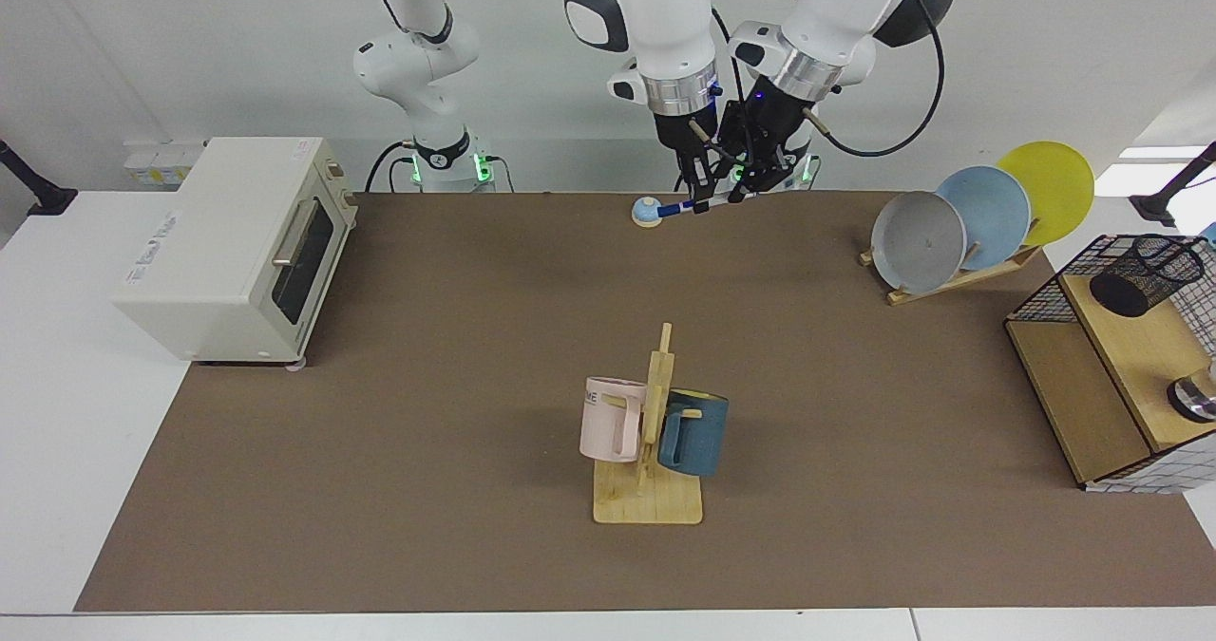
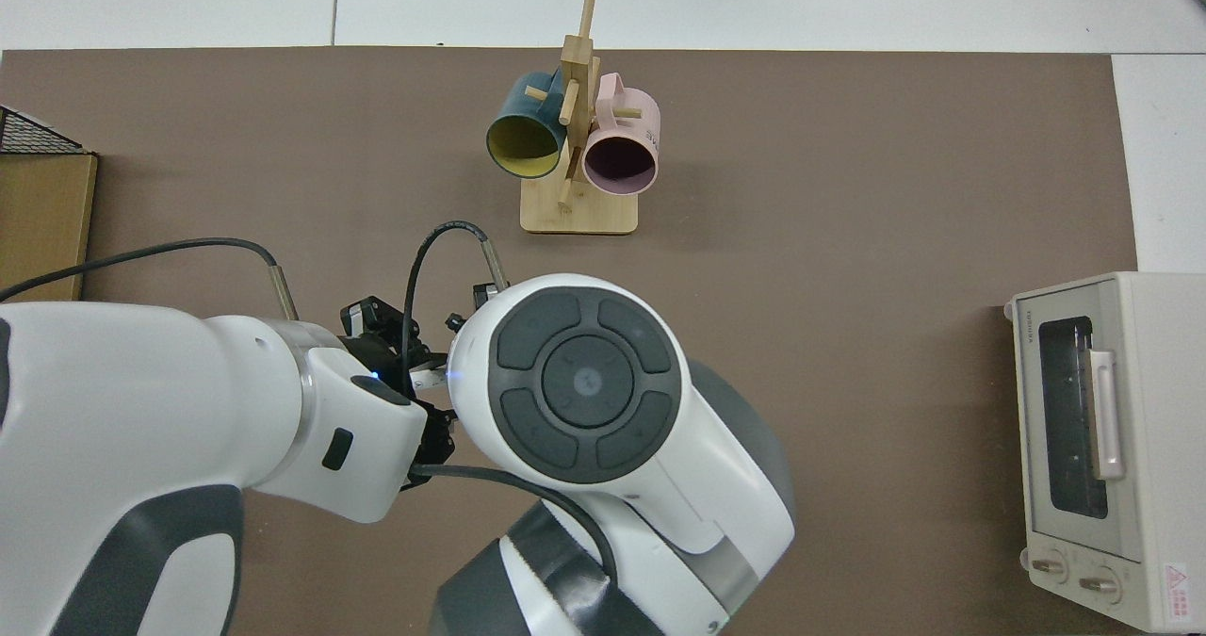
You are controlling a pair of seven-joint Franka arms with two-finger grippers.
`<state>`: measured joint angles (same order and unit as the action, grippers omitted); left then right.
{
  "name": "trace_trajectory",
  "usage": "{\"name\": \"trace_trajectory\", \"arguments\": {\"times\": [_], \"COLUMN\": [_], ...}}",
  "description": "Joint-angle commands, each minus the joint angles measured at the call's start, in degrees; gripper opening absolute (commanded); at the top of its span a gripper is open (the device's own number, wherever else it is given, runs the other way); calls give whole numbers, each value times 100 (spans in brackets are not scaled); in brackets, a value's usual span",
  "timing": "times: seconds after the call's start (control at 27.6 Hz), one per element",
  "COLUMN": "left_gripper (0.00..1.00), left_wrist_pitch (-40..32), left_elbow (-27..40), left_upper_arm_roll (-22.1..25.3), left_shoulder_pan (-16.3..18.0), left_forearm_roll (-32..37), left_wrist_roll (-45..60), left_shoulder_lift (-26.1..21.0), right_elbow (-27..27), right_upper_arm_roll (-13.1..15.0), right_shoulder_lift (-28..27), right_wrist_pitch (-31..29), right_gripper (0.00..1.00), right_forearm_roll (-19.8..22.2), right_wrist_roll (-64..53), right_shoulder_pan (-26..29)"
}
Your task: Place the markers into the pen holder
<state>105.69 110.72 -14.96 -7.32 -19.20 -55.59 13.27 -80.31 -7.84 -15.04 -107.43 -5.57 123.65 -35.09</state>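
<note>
Facing view: right gripper clamps marker above mat; left gripper beside, grip state unclear.

Bright, even indoor light in both views.
Soft shadows pool under the mug rack and beside the toaster oven on the brown mat. In the top view the white arm shells sit close to the camera and look oversized.
</note>
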Motion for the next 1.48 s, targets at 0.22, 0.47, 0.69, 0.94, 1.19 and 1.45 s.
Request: {"name": "trace_trajectory", "arguments": {"times": [0.22,0.47,0.69,0.94,1.19,1.45], "left_gripper": [47,45,41,39,38,37], "left_wrist_pitch": [215,224,215,224,224,268], "left_elbow": [196,239,239,239,239,231], "left_upper_arm_roll": [-165,-174,-174,-182,-218,-218], "left_shoulder_pan": [-103,-112,-103,-112,-103,-103], "left_forearm_roll": [-84,-14,30,127,162,189], "left_wrist_roll": [48,39,48,162,233,452], "left_shoulder_lift": [35,44,44,44,44,44], "right_elbow": [130,130,130,139,130,130], "right_upper_arm_roll": [-7,-7,-7,-7,-7,-7], "right_shoulder_lift": [-113,-105,-96,-78,-43,-8], "right_wrist_pitch": [-85,-50,73,135,196,276], "right_gripper": [0,0,0,0,0,0], "right_forearm_roll": [-49,-40,-49,-67,-207,-234], "right_wrist_roll": [-254,-280,-395,-483,-632,-694], "right_shoulder_pan": [-42,-42,-42,-33,-33,-33]}}
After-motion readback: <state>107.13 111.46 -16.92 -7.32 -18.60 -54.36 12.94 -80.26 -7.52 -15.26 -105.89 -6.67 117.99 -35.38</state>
